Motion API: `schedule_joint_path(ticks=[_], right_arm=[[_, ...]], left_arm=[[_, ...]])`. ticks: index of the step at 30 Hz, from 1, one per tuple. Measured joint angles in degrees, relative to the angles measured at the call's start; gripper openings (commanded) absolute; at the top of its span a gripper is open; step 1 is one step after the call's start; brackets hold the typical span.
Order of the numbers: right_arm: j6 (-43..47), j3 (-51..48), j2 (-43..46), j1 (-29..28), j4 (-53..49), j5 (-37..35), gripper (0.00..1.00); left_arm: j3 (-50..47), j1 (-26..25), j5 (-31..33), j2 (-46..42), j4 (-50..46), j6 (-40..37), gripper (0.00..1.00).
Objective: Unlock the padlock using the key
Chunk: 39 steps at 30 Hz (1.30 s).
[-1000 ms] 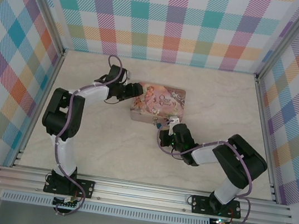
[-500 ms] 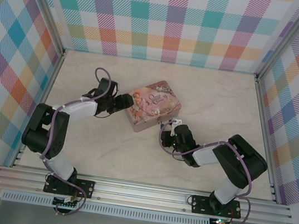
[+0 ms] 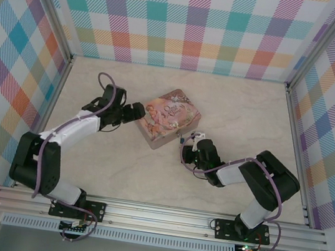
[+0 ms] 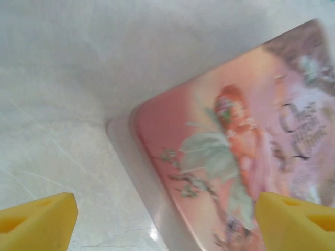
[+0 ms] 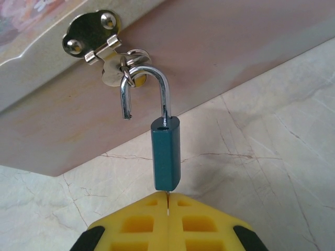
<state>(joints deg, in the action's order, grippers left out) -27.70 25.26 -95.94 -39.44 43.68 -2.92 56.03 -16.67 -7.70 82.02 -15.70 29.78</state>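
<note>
Checking in from the remote station. On the right wrist cam, the teal padlock (image 5: 166, 154) hangs off the front of the pink tin (image 3: 170, 118), with its silver shackle (image 5: 157, 78) hooked through the ring under the tin's little hasp (image 5: 94, 34). The short leg of the shackle is out of the body, its free end in the air, so the lock reads as open to me. The right gripper (image 5: 167, 203) sits right under the padlock with its yellow fingers pressed together. A thin sliver of the key (image 5: 167, 196) shows in the seam, running up into the bottom of the lock. The left gripper (image 3: 135, 113) is at the tin's left corner, fingers (image 4: 36, 219) spread wide and clear of the tin, gripping nothing. The tin sits on the marbled table (image 5: 272, 157).
</note>
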Motion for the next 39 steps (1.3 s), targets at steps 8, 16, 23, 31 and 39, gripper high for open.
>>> schedule_joint_path(ticks=[8, 16, 23, 31, 39], right_arm=[[-0.83, 0.02, -0.55, 0.04, 0.48, 0.52, 0.00], [-1.73, 0.02, -0.90, 0.04, 1.27, 0.63, 0.00], [-1.88, 0.02, -1.18, 0.07, 1.46, 0.66, 0.00], [-1.88, 0.02, -1.81, 0.07, 2.21, 0.70, 0.00], [-1.97, 0.02, -1.90, 0.07, 2.62, 1.49, 0.00]], left_arm=[[6.95, -6.47, -0.35, -3.76, -2.78, -5.22, 0.85], [15.23, -14.08, 1.40, 7.85, -5.46, -10.05, 0.84], [16.63, -15.78, 3.39, 14.08, -6.82, -11.56, 0.83], [16.59, -16.09, 5.33, 16.76, -6.88, -11.67, 0.83], [15.69, -16.59, 6.86, 16.92, -6.14, -11.67, 0.83]])
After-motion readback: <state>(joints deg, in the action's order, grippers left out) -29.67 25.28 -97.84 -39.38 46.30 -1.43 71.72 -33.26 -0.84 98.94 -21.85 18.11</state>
